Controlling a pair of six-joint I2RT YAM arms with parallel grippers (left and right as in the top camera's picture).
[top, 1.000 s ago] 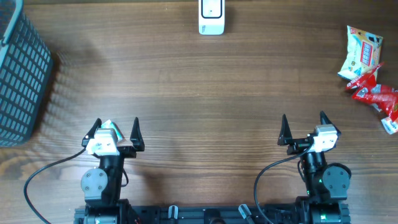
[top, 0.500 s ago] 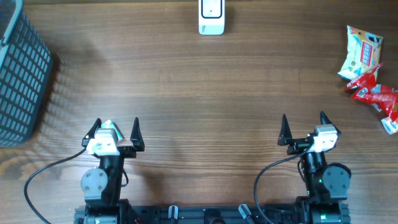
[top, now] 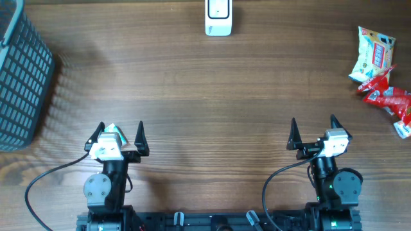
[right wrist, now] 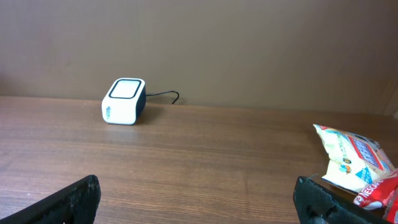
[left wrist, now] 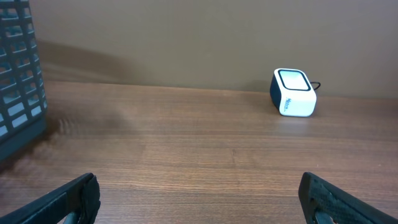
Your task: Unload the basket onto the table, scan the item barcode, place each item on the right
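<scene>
Overhead: left gripper [top: 120,126] and right gripper [top: 313,120] are both wide open, nothing in them. Snack bags [top: 374,54] lie well ahead-right of the right one, and the scanner [top: 218,17] is far ahead between them.
Left wrist: basket [left wrist: 18,81] ahead-left.
Right wrist: scanner ahead-left, bags ahead-right.

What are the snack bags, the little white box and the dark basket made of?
The snack bags look like thin glossy plastic film: crinkled and shiny. The little white box seems hard, smooth plastic with rounded edges. The dark basket looks like stiff matte plastic, moulded in a grid of holes.
</scene>
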